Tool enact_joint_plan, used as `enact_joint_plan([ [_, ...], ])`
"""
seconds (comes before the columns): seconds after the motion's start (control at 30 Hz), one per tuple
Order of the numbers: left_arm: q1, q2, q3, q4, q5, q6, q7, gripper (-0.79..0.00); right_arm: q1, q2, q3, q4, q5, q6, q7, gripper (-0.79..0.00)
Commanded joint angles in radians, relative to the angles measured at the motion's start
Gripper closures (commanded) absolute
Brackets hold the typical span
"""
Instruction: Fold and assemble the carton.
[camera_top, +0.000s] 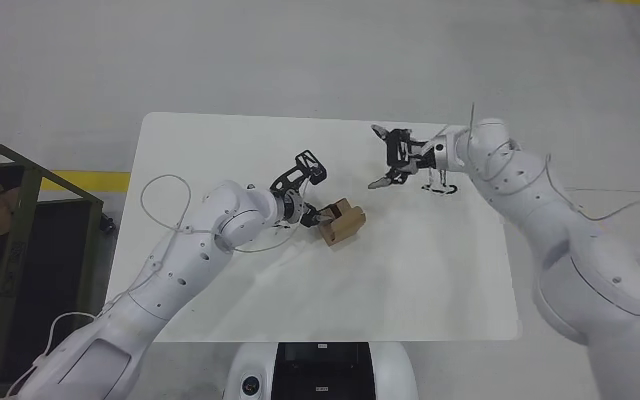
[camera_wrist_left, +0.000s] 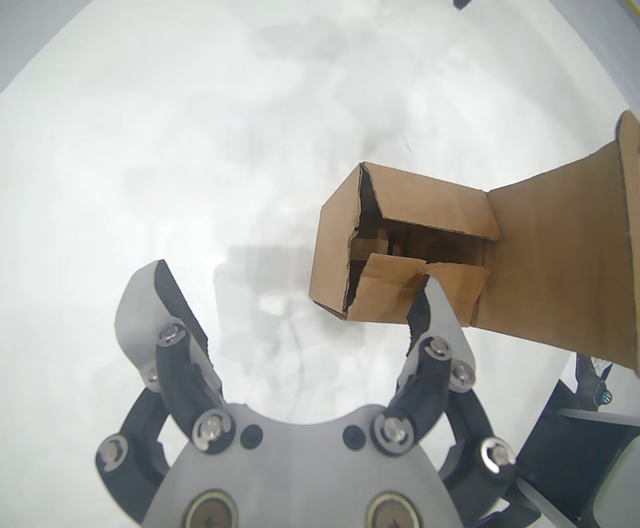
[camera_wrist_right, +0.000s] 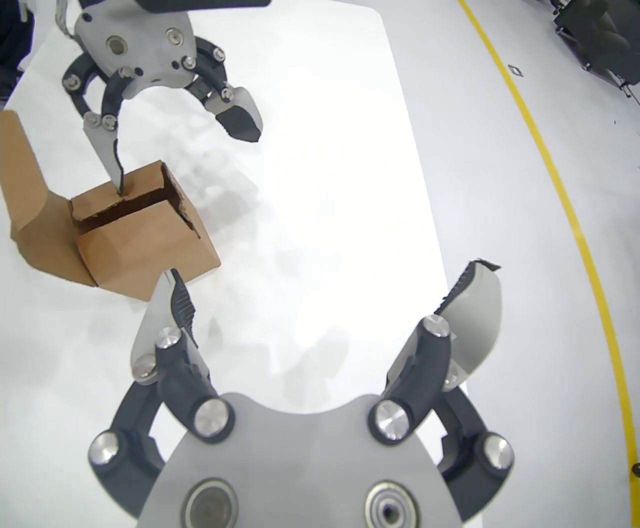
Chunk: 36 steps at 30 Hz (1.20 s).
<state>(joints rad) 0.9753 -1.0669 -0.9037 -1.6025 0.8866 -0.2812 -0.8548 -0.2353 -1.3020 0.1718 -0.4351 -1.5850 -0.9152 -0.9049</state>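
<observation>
The white desk carries one thing, and it's the brown carton, sitting almost dead centre, a shade toward 3 o'clock. The body is already squared up into a box, so I'd call the main folding done. The open end isn't finished, though: the small flaps are bent inward with a dark gap between them, and the big lid flap still stands out, unclosed.

Here's the left claw at the carton's 9 o'clock, spread wide and gripping nothing, with one finger tipped right against a small flap as if pressing it in. The right claw hangs at 1 o'clock from the carton, well apart, also spread wide with nothing in it.

By my reckoning we're past halfway. What's left is to seat those small flaps, bring the lid over and tuck it home.
</observation>
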Motion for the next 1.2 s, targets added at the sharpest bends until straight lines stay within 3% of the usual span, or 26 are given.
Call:
enact_joint_plan([
  [0.0,0.001,-0.001,-0.002,-0.001,-0.005,0.004,-0.003,-0.785,0.005,0.020,0.002,-0.024,-0.021,0.007,-0.001,-0.785],
  [0.23,0.002,-0.004,-0.005,-0.006,0.001,0.007,-0.014,-0.785,-0.011,0.117,0.026,-0.192,-0.072,0.031,-0.031,-0.785],
  [0.63,-0.003,-0.012,-0.003,0.000,0.003,0.018,-0.027,-0.785,-0.061,0.280,0.076,-0.616,-0.064,-0.097,0.125,-0.785],
  [0.77,-0.006,-0.015,-0.001,0.003,0.004,0.030,-0.034,-0.785,-0.084,0.282,0.088,-0.669,0.023,-0.097,0.301,-0.785],
  [0.97,-0.007,-0.019,-0.003,0.002,0.008,0.034,-0.036,-0.785,-0.101,0.246,0.116,-0.676,0.226,-0.097,0.636,-0.785],
  [1.17,0.001,-0.020,-0.013,-0.005,0.008,0.043,-0.035,-0.785,-0.114,0.220,0.139,-0.677,0.344,-0.080,0.805,-0.785],
])
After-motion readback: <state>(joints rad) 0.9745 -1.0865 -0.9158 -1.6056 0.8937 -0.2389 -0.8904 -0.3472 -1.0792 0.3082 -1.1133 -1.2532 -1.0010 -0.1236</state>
